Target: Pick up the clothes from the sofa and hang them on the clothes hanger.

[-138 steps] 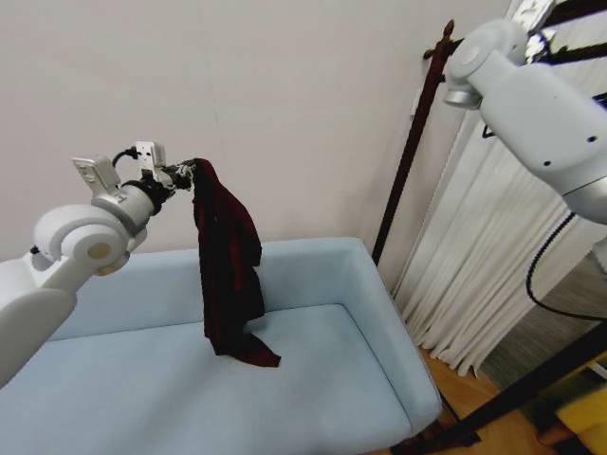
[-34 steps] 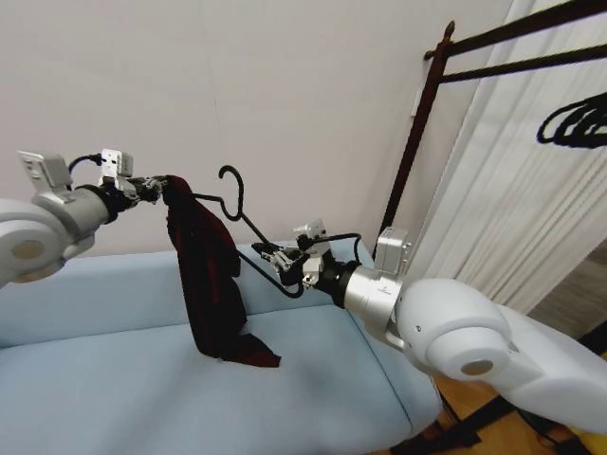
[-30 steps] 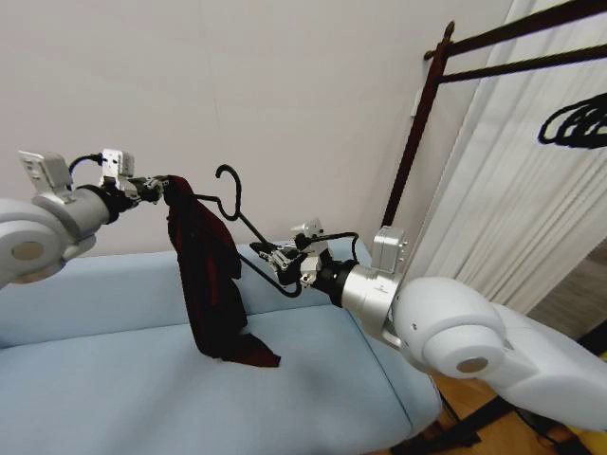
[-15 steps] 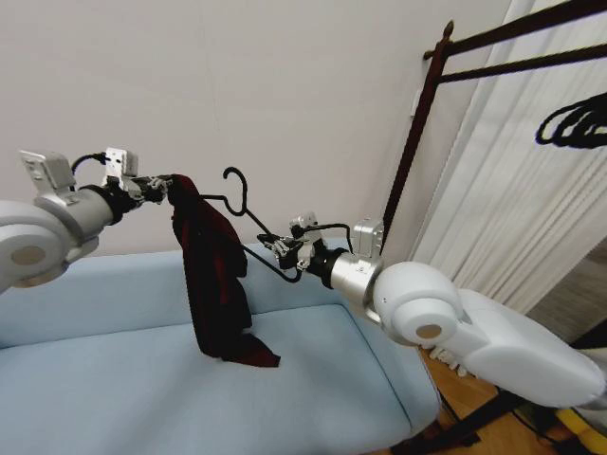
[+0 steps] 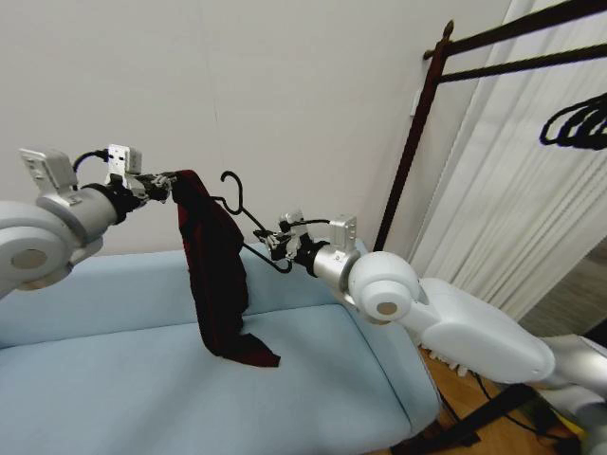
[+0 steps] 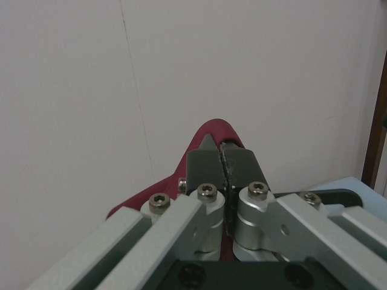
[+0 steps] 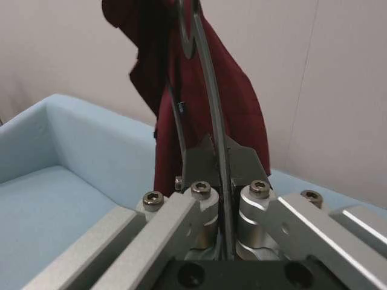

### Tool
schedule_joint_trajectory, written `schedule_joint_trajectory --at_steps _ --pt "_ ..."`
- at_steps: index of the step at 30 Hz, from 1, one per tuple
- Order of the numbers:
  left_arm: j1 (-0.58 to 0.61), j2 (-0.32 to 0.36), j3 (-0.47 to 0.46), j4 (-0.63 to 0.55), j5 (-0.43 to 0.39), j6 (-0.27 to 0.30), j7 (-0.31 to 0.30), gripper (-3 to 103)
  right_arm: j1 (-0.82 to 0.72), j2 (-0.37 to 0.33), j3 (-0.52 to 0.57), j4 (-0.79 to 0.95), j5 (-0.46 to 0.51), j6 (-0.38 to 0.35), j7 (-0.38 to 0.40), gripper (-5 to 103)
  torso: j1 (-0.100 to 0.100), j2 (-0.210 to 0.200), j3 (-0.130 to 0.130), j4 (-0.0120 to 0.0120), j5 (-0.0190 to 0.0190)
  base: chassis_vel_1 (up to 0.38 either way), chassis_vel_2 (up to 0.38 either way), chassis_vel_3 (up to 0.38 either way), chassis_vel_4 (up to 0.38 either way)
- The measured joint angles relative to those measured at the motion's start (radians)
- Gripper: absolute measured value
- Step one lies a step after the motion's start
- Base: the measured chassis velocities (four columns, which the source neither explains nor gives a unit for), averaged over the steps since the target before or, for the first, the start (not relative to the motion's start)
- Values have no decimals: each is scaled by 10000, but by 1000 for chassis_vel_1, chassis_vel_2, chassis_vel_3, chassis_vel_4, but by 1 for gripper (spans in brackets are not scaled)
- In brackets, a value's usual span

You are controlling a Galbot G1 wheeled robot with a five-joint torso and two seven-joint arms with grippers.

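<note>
The left claw (image 5: 167,180), in the upper left of the head view, is pinched together on the top edge of the dark red garment (image 5: 216,275). In the left wrist view its fingers (image 6: 204,168) press flat against each other, with red cloth bulging just past them. Gripped at that high point, the cloth falls in one long narrow drape, which likely serves to present it to the hanger. Only its lowest fold rests on the seat of the pale blue sofa (image 5: 104,398), low and left of centre.

The right claw (image 5: 271,244), at mid-frame, is clamped on the black wire of the hanger (image 5: 255,223). The hanger's hook and one shoulder point up and to the left, toward the garment. The wire meets or overlaps the cloth's right edge, but I cannot tell whether it has entered the fabric.

Behind both claws the wall is blank, so there is open room above and to the left. The sofa back runs just below the right claw and is the nearest edge to mind. The clothes rack (image 5: 410,142) stands right of centre, well apart from the garment. Its rail crosses the upper right corner, with other black hangers (image 5: 574,118) on it in front of a curtain. The space between the hanger and the rack's post looks free.
</note>
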Motion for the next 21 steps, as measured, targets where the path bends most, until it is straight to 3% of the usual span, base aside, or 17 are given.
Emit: schedule_joint_trajectory --at_steps 11,21 --pt "1214 -357 -950 -533 204 -5 -263 0 197 101 755 -990 -110 180 -105 2 0 0 0 -3 1 0 0 0 0" --pt "1260 -531 -1205 -633 211 -20 -381 0 -140 595 256 -1124 -431 157 -100 2 -1 0 0 1 1 0 0 0 0"
